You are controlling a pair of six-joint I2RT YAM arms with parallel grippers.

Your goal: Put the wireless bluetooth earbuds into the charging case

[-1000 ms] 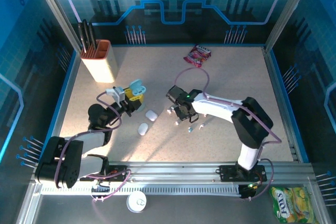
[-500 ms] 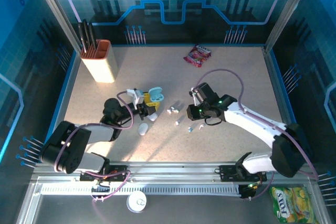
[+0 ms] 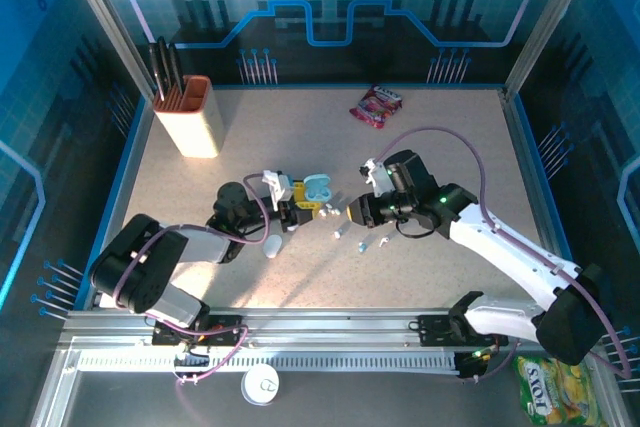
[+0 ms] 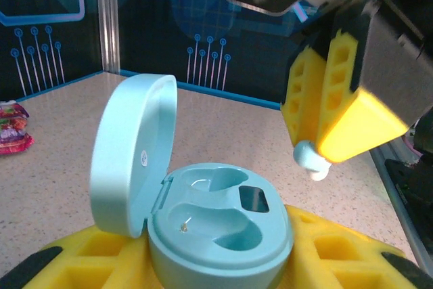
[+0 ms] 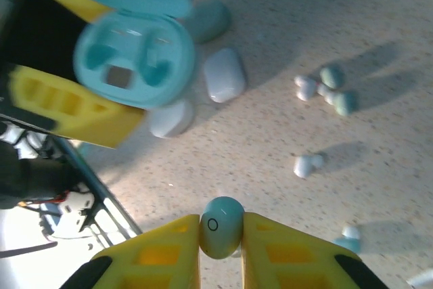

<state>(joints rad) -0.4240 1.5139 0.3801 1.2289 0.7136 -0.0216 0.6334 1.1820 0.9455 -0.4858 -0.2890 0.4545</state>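
Left arm has swung in toward the right one, and the right has lifted, since a second ago. Left gripper is clamped on the open light-blue charging case, and both sockets are empty. Right gripper pinches a light-blue earbud just beside it, not seated yet. More loose earbuds wait on the table. Lettering on the yellow-green snack bag is too small to read.

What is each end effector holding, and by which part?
Left end effector: open light-blue plastic charging case, gripped by its lower shell. Right end effector: small light-blue plastic earbud, pinched across its rounded body.
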